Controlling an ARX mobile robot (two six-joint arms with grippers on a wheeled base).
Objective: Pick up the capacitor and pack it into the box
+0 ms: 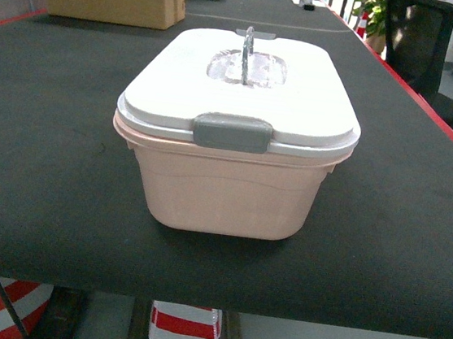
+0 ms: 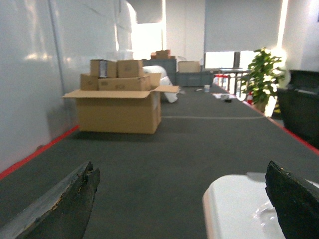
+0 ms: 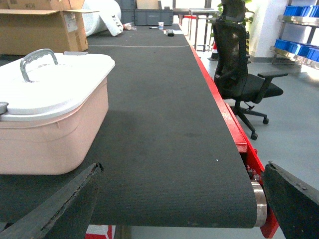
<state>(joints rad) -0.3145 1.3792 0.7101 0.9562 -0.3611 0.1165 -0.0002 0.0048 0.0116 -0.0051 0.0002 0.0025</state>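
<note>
Dark felt-topped long table [image 1: 40,156]: your pale pink rounded plastic box [image 1: 228,194] sits centred, white lid [image 1: 299,104] clipped shut, presumably awaiting opening. Orange capacitor: not visible. Left gripper [image 2: 184,199] and right gripper [image 3: 182,199]: jaws spread, empty.

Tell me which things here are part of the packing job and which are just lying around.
Job:
- pink box, with its white lid closed
- capacitor: not seen in any view

Lying around:
- open cardboard box
- office chair
- potted plant
- blue bins
</note>
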